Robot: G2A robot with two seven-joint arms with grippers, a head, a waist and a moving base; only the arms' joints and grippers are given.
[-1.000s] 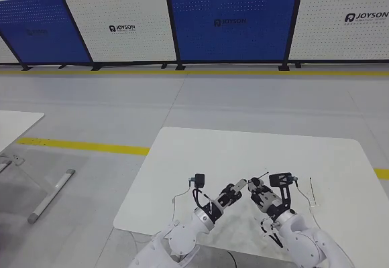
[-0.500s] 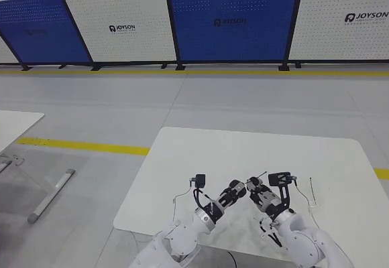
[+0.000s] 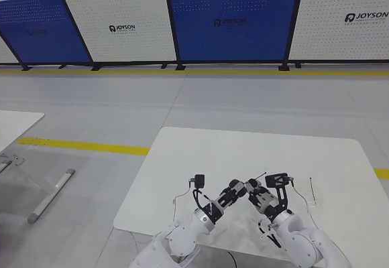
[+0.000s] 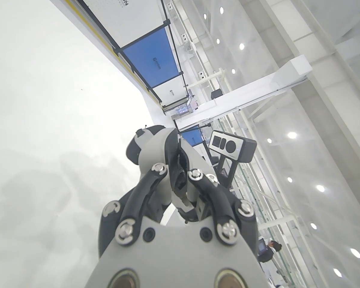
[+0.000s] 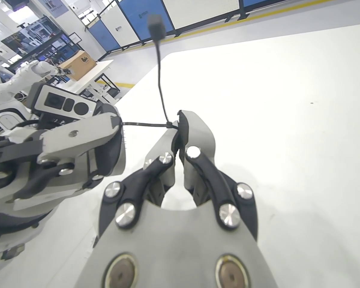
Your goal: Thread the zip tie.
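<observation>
A thin black zip tie [image 5: 159, 70] stands up from my right gripper [image 5: 177, 130], which is shut on it near its bend; its square head [image 5: 155, 26] points up and away. A short stretch of the strap runs sideways to my left gripper [image 5: 117, 124], which is shut on that end. In the top view both grippers meet tip to tip above the white table's [image 3: 248, 151] front part, left gripper [image 3: 237, 187] beside right gripper [image 3: 251, 186]. In the left wrist view the left gripper's [image 4: 175, 151] fingers are pressed together, and the strap is hidden between them.
A spare zip tie [image 3: 312, 191] lies on the table to the right of the arms. A thin cable hangs from the left wrist camera. A cardboard box [image 5: 77, 64] sits on a second table far off.
The two grippers have drawn slightly closer together over the table; the left one has just shut on the zip tie, and the right one stays shut on it.
</observation>
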